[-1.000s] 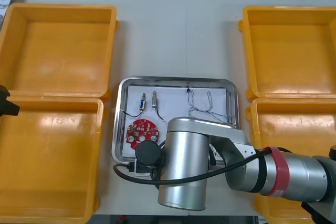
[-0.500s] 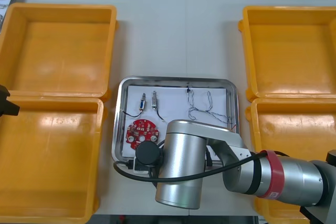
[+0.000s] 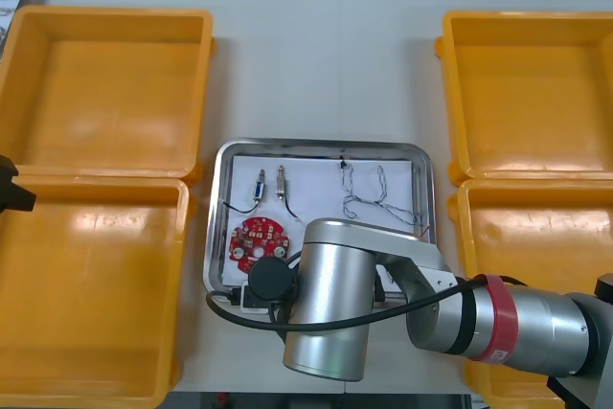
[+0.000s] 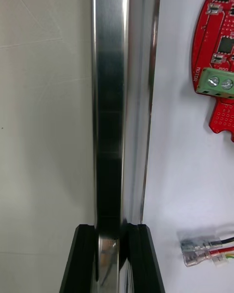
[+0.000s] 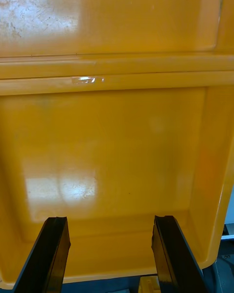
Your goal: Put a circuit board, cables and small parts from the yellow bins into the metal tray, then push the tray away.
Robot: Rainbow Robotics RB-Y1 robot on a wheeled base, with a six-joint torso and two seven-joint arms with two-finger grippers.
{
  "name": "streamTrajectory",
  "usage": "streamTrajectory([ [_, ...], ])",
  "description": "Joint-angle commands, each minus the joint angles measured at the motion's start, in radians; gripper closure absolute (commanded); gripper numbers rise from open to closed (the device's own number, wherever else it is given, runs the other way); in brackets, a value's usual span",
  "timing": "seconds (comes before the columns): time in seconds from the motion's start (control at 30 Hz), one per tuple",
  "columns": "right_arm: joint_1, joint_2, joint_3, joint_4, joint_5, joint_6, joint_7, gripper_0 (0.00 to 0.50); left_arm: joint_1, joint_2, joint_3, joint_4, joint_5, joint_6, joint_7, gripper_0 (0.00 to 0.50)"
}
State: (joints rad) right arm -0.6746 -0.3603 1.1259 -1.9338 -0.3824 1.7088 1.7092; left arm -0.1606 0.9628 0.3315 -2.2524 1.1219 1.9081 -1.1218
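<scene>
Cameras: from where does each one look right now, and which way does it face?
Front view: above the arms, facing steeply down at the table; the right arm covers the metal tray at its near edge, and the left arm is parked at the table's left edge.
Right wrist view: on the right wrist, facing along the tray's rim, the right jaws shut on that rim.
Left wrist view: on the left wrist, facing down into a yellow bin, the left jaws open.
Shared: front and right wrist views both show the tray and the circuit board.

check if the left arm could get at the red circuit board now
Probably yes: the circuit board lies uncovered, left in the tray, though the right tool, shut on its near rim, sits close.
</scene>
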Motion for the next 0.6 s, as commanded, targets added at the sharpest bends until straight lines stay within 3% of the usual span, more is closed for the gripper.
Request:
streamTrajectory([
  [0.03, -0.003, 0.029, 0.014, -0.011, 0.008, -0.011, 0.0, 0.5, 0.016, 0.04, 0.026, -0.024, -0.004, -0.008, 0.019, 0.0],
  [0.4, -0.082, -0.037, 0.014, -0.011, -0.033, -0.051, 0.03, 0.5, 0.016, 0.04, 0.026, -0.024, -0.004, -0.008, 0.019, 0.0],
  [0.6, -0.146, -0.081, 0.012, -0.011, -0.102, -0.08, 0.055, 0.5, 0.016, 0.04, 0.026, -0.024, -0.004, -0.008, 0.019, 0.0],
])
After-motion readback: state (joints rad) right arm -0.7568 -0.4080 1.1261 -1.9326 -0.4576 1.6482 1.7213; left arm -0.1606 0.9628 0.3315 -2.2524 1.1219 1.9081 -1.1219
